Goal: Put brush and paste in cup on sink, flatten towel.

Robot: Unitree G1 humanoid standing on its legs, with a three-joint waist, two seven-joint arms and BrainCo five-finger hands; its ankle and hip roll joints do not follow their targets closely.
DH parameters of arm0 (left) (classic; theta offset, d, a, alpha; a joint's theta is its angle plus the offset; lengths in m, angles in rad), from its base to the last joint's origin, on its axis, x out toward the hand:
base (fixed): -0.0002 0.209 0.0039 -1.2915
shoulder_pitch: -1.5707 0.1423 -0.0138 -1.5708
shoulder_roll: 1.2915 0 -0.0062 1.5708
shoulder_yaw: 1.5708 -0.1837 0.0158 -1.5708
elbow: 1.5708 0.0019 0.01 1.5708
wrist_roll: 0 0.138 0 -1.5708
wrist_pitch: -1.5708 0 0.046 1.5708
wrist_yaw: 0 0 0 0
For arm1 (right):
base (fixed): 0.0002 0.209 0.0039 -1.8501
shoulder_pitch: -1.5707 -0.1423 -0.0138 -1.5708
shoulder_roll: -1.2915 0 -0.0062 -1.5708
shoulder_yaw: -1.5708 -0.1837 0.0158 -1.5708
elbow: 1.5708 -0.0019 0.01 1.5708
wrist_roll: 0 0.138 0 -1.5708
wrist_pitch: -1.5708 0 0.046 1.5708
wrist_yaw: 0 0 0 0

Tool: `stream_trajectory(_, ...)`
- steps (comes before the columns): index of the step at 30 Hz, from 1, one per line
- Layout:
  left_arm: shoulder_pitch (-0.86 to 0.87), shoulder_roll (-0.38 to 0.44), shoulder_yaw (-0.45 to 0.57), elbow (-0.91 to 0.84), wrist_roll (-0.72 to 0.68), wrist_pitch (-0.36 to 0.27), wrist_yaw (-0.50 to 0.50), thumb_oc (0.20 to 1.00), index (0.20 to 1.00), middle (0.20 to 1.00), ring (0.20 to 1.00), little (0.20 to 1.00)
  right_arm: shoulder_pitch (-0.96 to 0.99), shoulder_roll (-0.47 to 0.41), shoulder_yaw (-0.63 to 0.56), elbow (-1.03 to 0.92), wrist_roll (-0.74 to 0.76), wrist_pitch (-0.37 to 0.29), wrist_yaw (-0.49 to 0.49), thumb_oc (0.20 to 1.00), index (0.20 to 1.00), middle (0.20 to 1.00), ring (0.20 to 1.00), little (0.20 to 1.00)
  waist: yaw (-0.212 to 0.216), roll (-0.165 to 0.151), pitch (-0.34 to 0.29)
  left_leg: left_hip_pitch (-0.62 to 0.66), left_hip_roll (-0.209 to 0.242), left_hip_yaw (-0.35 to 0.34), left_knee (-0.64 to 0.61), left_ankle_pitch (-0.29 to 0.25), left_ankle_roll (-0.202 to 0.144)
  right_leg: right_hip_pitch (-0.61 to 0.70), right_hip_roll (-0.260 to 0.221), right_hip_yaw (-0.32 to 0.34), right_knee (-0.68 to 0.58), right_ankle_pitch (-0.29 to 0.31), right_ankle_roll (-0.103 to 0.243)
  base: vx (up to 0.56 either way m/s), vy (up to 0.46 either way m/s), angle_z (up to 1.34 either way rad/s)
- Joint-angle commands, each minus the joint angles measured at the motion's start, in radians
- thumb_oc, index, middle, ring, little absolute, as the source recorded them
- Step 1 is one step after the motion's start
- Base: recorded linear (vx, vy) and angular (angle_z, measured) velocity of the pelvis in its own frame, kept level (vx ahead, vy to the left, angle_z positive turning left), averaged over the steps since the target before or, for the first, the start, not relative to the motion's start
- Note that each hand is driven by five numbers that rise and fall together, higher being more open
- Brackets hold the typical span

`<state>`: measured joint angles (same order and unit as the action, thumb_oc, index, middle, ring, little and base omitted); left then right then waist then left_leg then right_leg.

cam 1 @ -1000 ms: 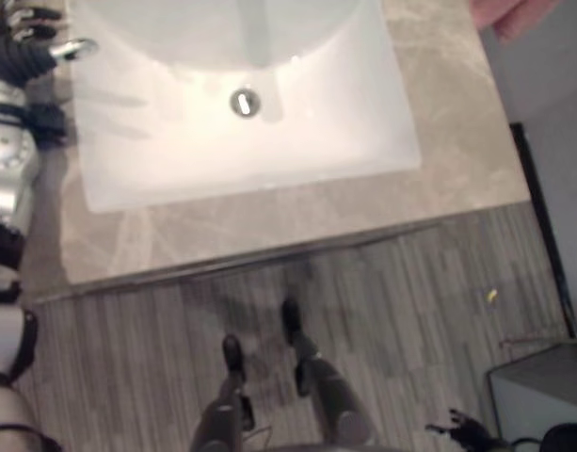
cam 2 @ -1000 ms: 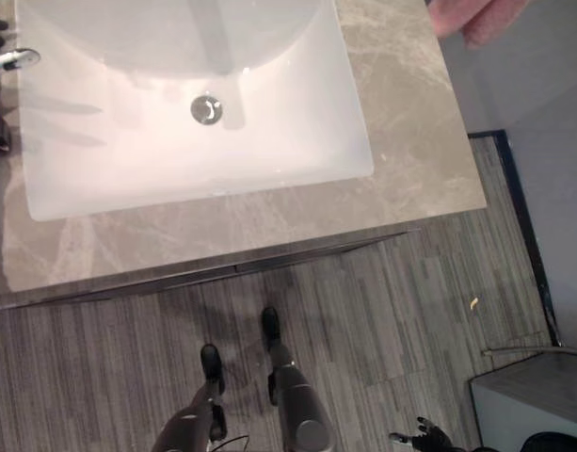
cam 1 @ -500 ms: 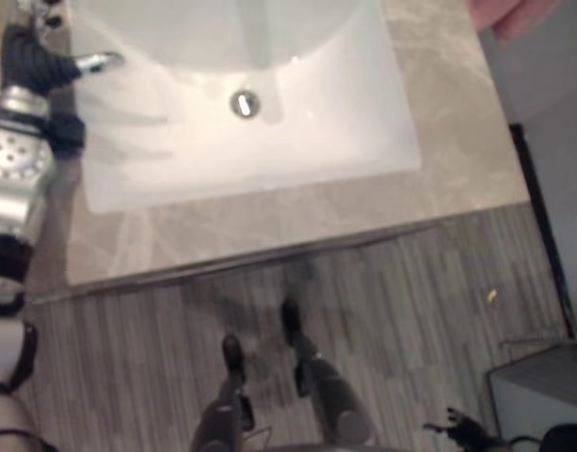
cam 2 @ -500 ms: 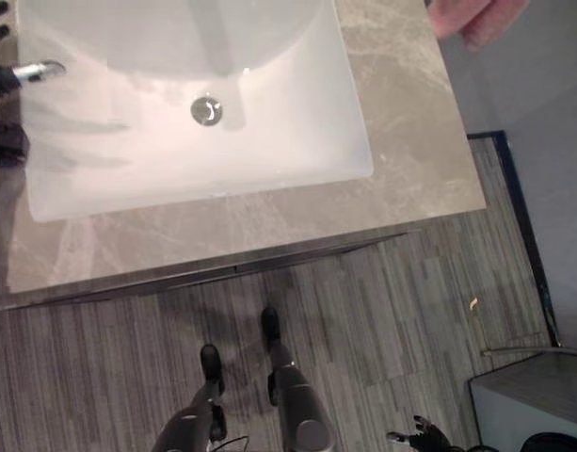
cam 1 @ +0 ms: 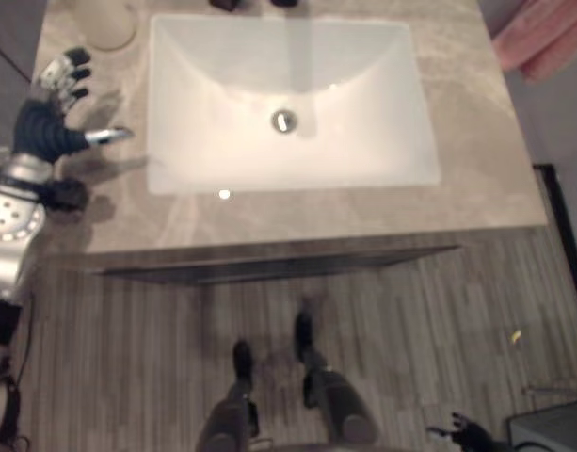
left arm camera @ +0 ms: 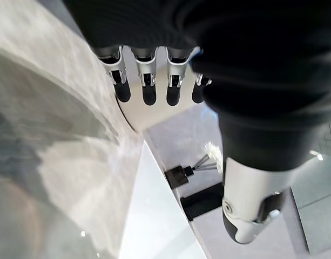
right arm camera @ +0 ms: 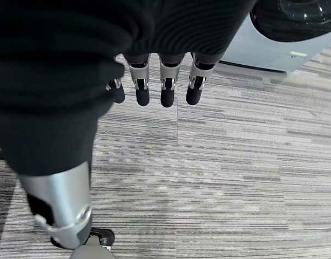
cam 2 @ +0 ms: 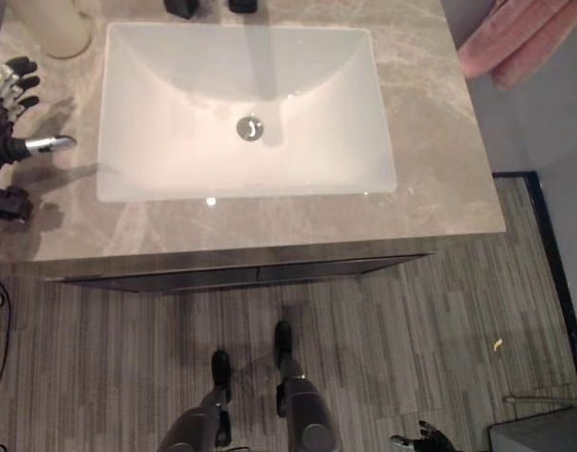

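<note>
A cream cup (cam 1: 105, 23) stands on the marble counter (cam 1: 476, 193) at the back left corner of the white sink (cam 1: 363, 132). My left hand (cam 1: 41, 130) hovers over the counter just left of the sink, open, fingers spread toward the cup (left arm camera: 160, 116) and thumb toward the basin. It holds nothing. A pink towel (cam 2: 514, 42) lies bunched past the counter's back right corner. Two dark blocks (cam 2: 180, 8) sit at the sink's back edge; one (left arm camera: 176, 175) carries thin rods with a white tuft. My right hand (cam 1: 472, 435) hangs low over the floor, open, fingers (right arm camera: 165, 86) straight.
The drain (cam 1: 283, 121) is in the middle of the basin. Striped grey flooring (cam 2: 410, 320) runs in front of the counter. A grey appliance (right arm camera: 295, 38) stands on the floor by my right hand.
The camera has tilted up, bringing the cup, the dark blocks and more of the towel into view. My left hand stays by the sink's left rim, fingers still spread.
</note>
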<state>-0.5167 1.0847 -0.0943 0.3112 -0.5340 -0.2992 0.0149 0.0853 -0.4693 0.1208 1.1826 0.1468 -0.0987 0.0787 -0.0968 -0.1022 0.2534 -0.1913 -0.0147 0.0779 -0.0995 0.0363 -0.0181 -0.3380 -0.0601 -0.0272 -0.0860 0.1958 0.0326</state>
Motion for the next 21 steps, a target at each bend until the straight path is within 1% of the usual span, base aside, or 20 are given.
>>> stream_trajectory(1,-0.085,0.051,0.038,0.054,-0.037,-0.062,0.026,1.000,1.000,1.000,1.000,1.000,0.041,-0.032,-0.014,0.071,-0.018,0.015,-0.005,1.000,1.000,1.000,1.000,1.000,-0.019,0.028,-0.060,-0.024,0.030,0.030,0.012,-0.055,0.005,0.109,-0.048,-0.016,-0.001,-0.151,0.074,-0.02,0.018,0.06)
stream_trajectory(5,-0.145,0.052,0.000,0.103,-0.034,-0.060,0.042,1.000,1.000,1.000,1.000,1.000,0.035,-0.034,-0.004,0.073,-0.017,0.014,-0.006,1.000,1.000,1.000,1.000,1.000,-0.024,0.020,-0.057,-0.032,0.031,0.029,0.012,-0.053,0.004,0.104,-0.048,-0.018,-0.001,-0.149,0.073,-0.01,0.006,0.00)
stream_trajectory(6,-0.188,0.061,-0.031,0.133,-0.024,-0.057,0.052,1.000,1.000,1.000,1.000,1.000,0.032,-0.037,0.003,0.074,-0.017,0.014,-0.007,1.000,1.000,1.000,1.000,1.000,-0.027,0.017,-0.054,-0.036,0.032,0.031,0.012,-0.050,0.005,0.099,-0.047,-0.017,-0.001,-0.147,0.072,0.00,0.000,0.00)
stream_trajectory(8,-0.221,0.060,-0.052,0.159,-0.020,-0.057,0.062,1.000,1.000,1.000,1.000,1.000,0.030,-0.037,0.007,0.074,-0.015,0.013,-0.008,1.000,1.000,1.000,1.000,1.000,-0.029,0.014,-0.051,-0.040,0.033,0.033,0.012,-0.048,0.004,0.094,-0.047,-0.013,-0.001,-0.144,0.073,0.00,0.000,0.00)
stream_trajectory(11,-0.257,0.053,-0.074,0.195,-0.020,-0.056,0.073,1.000,1.000,1.000,1.000,1.000,0.032,-0.040,0.010,0.075,-0.012,0.012,-0.011,1.000,1.000,1.000,1.000,1.000,-0.033,0.013,-0.046,-0.043,0.034,0.039,0.012,-0.045,0.004,0.089,-0.046,-0.010,-0.001,-0.141,0.072,0.00,0.000,0.00)
stream_trajectory(21,-0.323,0.046,-0.123,0.234,-0.028,-0.054,0.077,1.000,1.000,1.000,1.000,1.000,0.034,-0.056,0.003,0.073,-0.006,0.015,-0.014,1.000,1.000,1.000,1.000,1.000,-0.043,0.017,-0.026,-0.060,0.037,0.050,0.012,-0.038,0.003,0.065,-0.045,-0.003,-0.001,-0.133,0.076,0.01,-0.005,-0.04)
